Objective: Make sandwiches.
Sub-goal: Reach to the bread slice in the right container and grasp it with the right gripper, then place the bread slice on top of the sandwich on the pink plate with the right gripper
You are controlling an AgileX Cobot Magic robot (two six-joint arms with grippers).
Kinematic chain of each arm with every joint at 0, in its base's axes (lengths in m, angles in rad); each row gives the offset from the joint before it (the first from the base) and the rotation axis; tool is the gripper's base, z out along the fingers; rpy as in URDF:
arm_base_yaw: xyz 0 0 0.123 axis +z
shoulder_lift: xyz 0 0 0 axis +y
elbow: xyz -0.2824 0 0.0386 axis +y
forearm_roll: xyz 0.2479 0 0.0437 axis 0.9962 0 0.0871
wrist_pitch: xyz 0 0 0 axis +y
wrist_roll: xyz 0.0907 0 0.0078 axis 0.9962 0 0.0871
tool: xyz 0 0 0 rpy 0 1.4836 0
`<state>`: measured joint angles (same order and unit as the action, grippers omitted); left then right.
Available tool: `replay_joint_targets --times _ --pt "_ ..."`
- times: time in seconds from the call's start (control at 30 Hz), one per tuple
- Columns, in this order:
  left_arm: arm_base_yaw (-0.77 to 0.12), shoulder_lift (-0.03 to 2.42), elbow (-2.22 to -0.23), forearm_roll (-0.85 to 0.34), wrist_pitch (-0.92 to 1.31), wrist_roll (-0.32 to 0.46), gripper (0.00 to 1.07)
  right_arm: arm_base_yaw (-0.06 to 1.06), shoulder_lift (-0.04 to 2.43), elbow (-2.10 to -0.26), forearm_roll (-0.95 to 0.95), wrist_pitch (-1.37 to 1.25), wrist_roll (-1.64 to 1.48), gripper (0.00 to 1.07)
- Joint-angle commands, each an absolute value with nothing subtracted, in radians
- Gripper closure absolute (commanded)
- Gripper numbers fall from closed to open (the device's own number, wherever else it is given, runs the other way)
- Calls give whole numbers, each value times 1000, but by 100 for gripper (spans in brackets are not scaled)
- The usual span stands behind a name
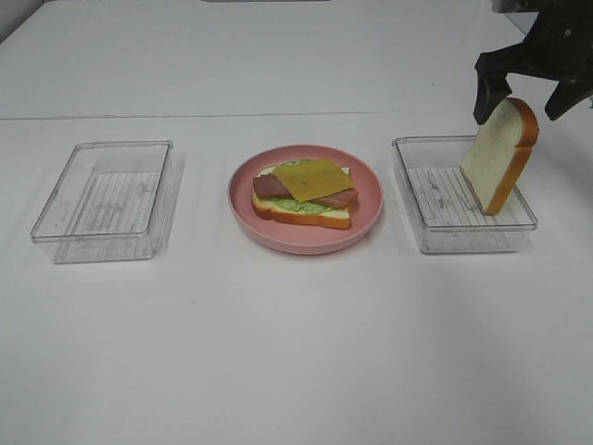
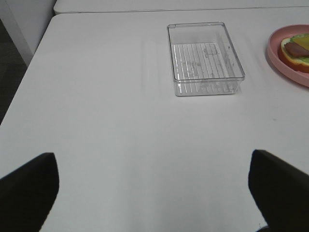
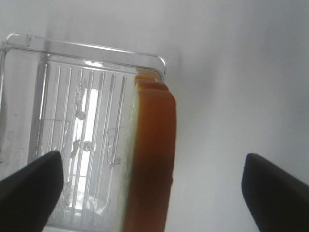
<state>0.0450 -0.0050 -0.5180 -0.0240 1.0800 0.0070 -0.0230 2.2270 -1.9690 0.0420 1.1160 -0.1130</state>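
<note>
White tabletop [image 1: 296,371] | sandwich [image 1: 304,193] on plate [image 1: 371,199]: bread, lettuce, meat, cheese, top missing | my right gripper [image 1: 530,85] wide open above slice [image 1: 500,153] leaning in tray [image 1: 463,227] | left gripper [image 2: 154,193] open, empty

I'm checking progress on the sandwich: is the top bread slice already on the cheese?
No. The yellow cheese lies uncovered on the plate's stack, while the bread slice stands tilted at the right tray.

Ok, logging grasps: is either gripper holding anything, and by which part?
Nothing is held. The right gripper is open astride the bread slice, not touching it; the left gripper is open, empty.
</note>
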Motion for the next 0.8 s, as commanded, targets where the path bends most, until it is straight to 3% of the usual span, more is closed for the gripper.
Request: replay_joint_targets --times 0.03,0.2,0.27,0.3,0.33,0.37,0.4,0.43,0.8 --pt "48 -18 -516 -25 1074 0 6 -24 2269 -1970 78 1115 -135 13" --pt "48 -18 -516 -25 1074 0 6 -24 2287 -1970 91 1116 -140 24" --pt "48 -18 -516 -25 1074 0 6 -24 2287 -1970 90 1120 -134 44" --pt "48 -18 -516 -25 1074 0 6 -24 2287 -1970 90 1120 -134 44" --pt "48 -18 -516 -25 1074 0 6 -24 2287 -1970 91 1122 -128 66" --pt "48 -18 -516 -25 1074 0 6 -24 2287 -1970 91 1126 -125 79" --pt "48 -18 -516 -25 1074 0 6 -24 2287 -1970 91 1126 -125 79" --pt "48 -18 -516 -25 1074 0 6 -23 2286 -1970 91 1133 -122 104" --pt "48 -18 -516 -25 1074 0 6 -7 2128 -1970 89 1191 -120 107"
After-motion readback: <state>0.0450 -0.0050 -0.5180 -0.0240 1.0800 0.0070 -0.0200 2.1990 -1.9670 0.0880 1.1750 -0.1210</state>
